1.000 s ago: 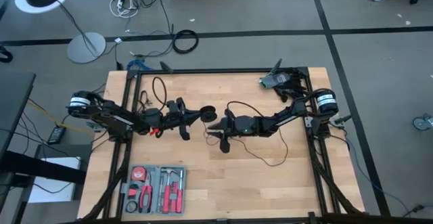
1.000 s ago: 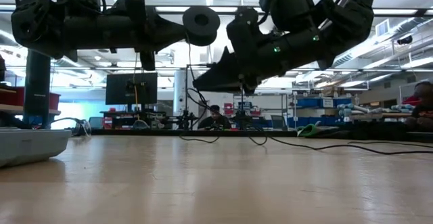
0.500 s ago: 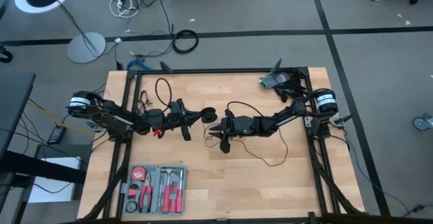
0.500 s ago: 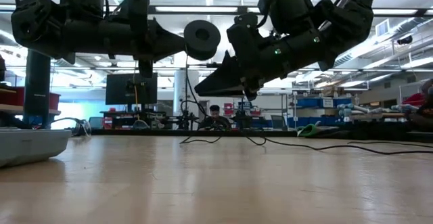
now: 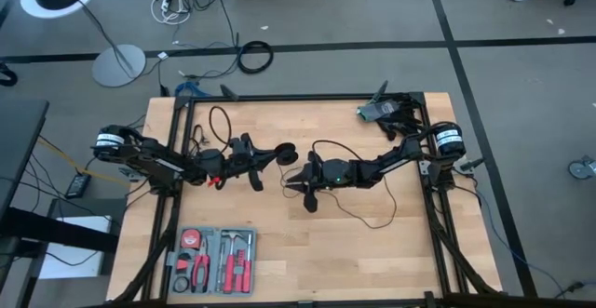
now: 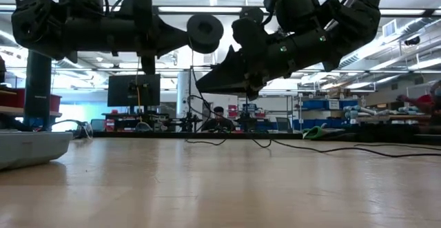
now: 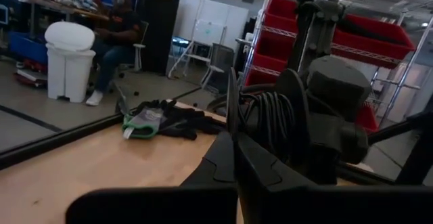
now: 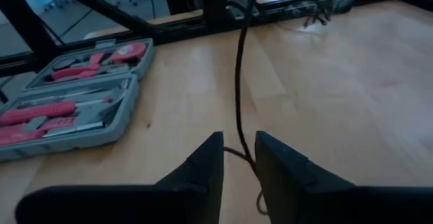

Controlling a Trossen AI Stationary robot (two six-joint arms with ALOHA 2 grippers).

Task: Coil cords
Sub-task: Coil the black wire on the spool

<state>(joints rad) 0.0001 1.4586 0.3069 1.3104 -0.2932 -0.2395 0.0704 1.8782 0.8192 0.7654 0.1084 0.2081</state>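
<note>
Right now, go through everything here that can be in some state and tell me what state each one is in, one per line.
Left gripper: shut, lifted off the table, spool at its tip.
Spool: in the air above the table.
Right gripper: fingers slightly apart, wire running between them.
Wire: partly lifted, the rest lying loose on the table.
Tool case: open, tools inside.
Table: bare wood around the arms.

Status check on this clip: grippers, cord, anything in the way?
Left gripper shut on the spool, held above the table. Right gripper partly closed around the wire, grip unconfirmed. Slack wire trails across the table; tool case well clear.
</note>
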